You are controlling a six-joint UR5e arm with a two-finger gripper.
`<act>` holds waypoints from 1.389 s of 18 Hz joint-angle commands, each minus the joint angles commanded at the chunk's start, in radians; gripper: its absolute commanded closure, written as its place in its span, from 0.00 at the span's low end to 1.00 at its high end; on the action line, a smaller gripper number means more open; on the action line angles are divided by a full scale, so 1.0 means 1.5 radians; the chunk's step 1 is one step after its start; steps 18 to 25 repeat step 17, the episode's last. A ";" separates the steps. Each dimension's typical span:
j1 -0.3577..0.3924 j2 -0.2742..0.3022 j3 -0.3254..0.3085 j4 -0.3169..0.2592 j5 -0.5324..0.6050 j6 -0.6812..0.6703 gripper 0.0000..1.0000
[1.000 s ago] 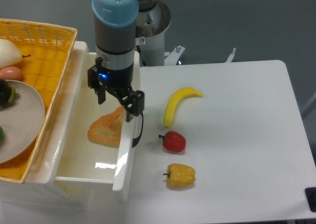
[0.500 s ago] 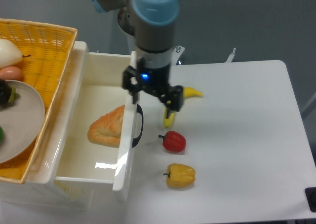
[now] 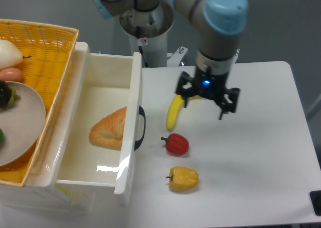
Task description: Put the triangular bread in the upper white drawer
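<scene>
**Bread in the drawer, gripper over the table**

Above the white table (image 3: 261, 152), right of the drawer, the arm reaches down with its wrist vertical and the gripper (image 3: 203, 103) pointing at the tabletop. Its two fingers are spread apart and hold nothing. The triangular bread (image 3: 109, 128) lies on the floor of the upper white drawer (image 3: 100, 175), which stands pulled out, its dark handle facing the table. Just below one side of the gripper a banana (image 3: 174, 112) lies on the table, partly hidden by the gripper. Nearer the camera sit a red bell pepper (image 3: 176, 143) and a yellow bell pepper (image 3: 183, 179). A yellow wicker basket (image 3: 47, 47) with a plate (image 3: 22, 125) overlaps the drawer's far left edge.
</scene>
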 joint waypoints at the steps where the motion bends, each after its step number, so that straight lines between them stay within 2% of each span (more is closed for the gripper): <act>1: 0.002 -0.012 -0.006 0.004 0.005 0.014 0.00; 7: 0.056 -0.084 -0.001 0.017 0.004 0.195 0.00; 9: 0.063 -0.106 -0.002 0.065 0.006 0.225 0.00; 11: 0.062 -0.121 -0.002 0.088 0.020 0.232 0.00; 15: 0.062 -0.140 -0.002 0.106 0.042 0.232 0.00; 25: 0.062 -0.141 -0.002 0.106 0.042 0.232 0.00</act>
